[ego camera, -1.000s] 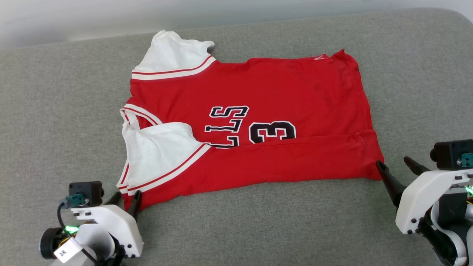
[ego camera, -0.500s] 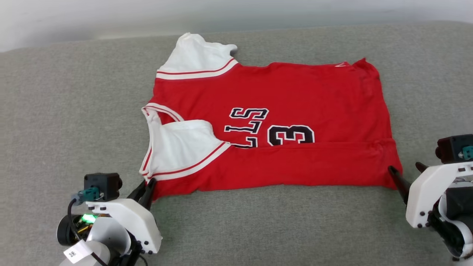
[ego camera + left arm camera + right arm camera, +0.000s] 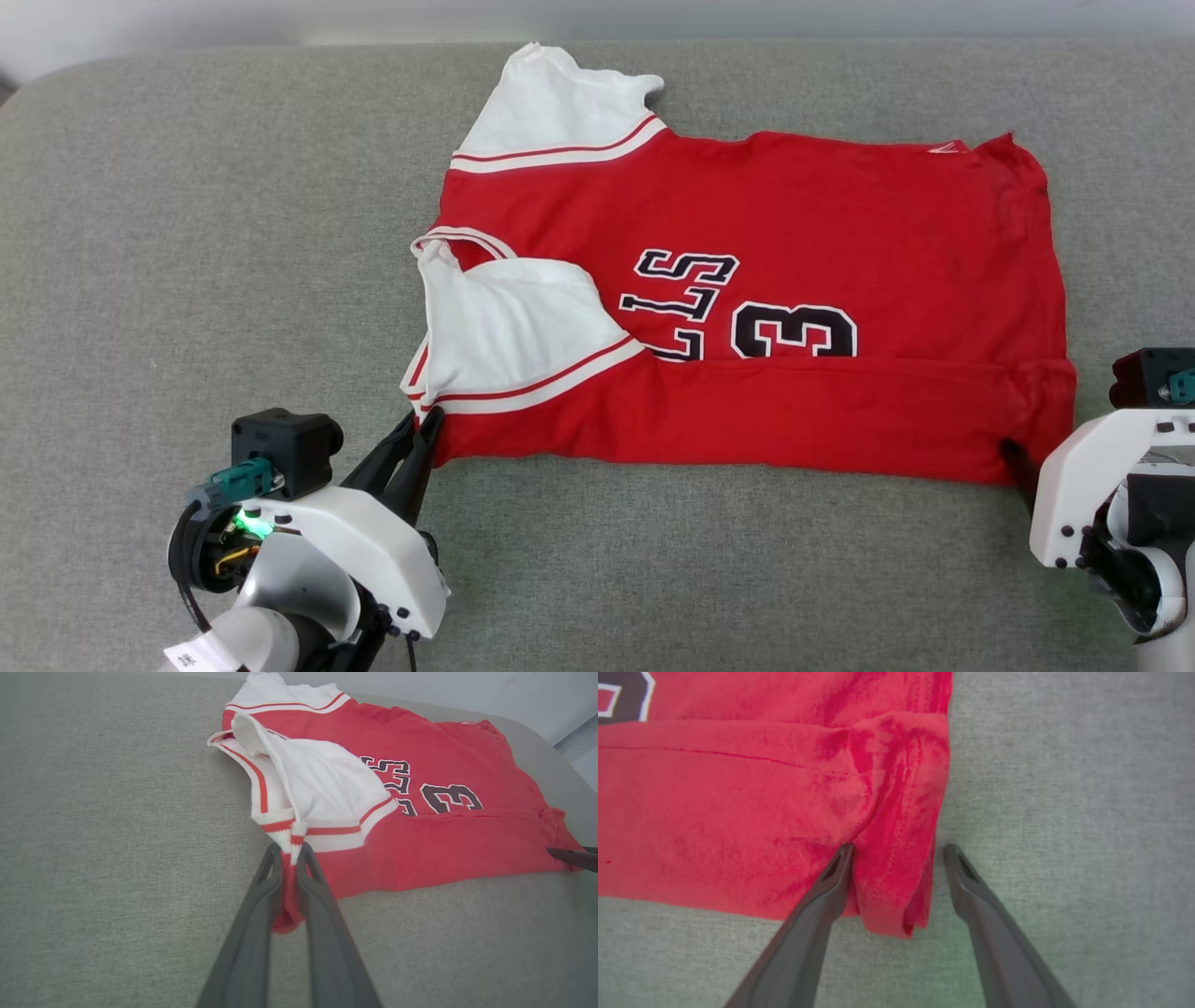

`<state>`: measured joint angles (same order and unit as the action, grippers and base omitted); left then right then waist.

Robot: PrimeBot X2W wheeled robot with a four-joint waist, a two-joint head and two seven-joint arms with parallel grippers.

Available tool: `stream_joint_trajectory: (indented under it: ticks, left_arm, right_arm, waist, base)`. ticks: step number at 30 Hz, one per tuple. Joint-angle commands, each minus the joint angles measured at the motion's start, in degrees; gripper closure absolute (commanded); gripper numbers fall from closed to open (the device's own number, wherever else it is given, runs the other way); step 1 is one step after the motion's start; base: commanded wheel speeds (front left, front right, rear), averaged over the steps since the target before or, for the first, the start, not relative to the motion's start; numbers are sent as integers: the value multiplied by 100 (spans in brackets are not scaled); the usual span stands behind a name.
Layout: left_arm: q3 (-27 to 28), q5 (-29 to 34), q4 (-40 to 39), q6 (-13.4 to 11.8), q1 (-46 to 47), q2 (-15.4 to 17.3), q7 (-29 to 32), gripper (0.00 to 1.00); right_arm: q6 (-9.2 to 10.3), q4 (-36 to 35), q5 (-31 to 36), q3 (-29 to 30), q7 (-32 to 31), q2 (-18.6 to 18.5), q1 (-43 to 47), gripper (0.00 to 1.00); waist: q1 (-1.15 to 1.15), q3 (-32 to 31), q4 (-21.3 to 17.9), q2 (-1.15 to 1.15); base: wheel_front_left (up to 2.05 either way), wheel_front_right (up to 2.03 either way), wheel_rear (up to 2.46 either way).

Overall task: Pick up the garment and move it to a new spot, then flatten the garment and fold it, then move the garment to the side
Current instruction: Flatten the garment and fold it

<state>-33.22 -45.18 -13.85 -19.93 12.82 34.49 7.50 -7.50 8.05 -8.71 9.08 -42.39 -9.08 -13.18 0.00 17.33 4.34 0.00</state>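
The head view looks steeply down on the whole shirt (image 3: pixel 840 215). The left wrist view slants low across it; the right wrist view sits close above its lower-right corner, shared by all.

The shirt (image 3: pixel 794 224) lies on the cushion (image 3: pixel 187 233), neck left, hem right; near edge folded over the front; one sleeve (image 3: pixel 551 107) juts at the far left, the other lies on the chest; the left hand (image 3: pixel 289 847) sits at the near left corner — cloth between its fingers; the right hand (image 3: pixel 899 848) straddles the near right corner — one finger on cloth, one on cushion.
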Motion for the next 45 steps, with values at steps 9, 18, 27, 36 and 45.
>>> stream_joint_trajectory:
  ticks: [9,18,27,36,45]
  left_arm:
    - [-81,-36,161,-3,-92,118,138,100]
    - [-207,-69,300,-12,-597,478,281,100]
    - [-553,-195,272,-72,-1432,556,343,100]
    - [-823,4,910,65,-1322,400,286,42]
    - [-398,82,1091,100,-1088,176,-655,0]
  right_arm:
    - [-6,553,-221,-252,-94,43,197,100]
    - [4,-209,-652,-137,-177,-514,568,100]
    - [6,-1130,-984,58,-812,-792,1652,100]
    - [5,-801,-753,-132,-471,-637,1758,0]
    - [3,-894,-840,-145,499,-697,1417,0]
  waist:
    - [0,-35,1,0]
    - [0,-697,-175,0]
    - [0,-977,-367,0]
    - [0,-966,-418,0]
    - [0,-1122,-438,0]
  base:
    - [0,0,0]
    - [0,0,0]
    - [0,0,0]
    - [0,0,0]
    - [0,0,0]
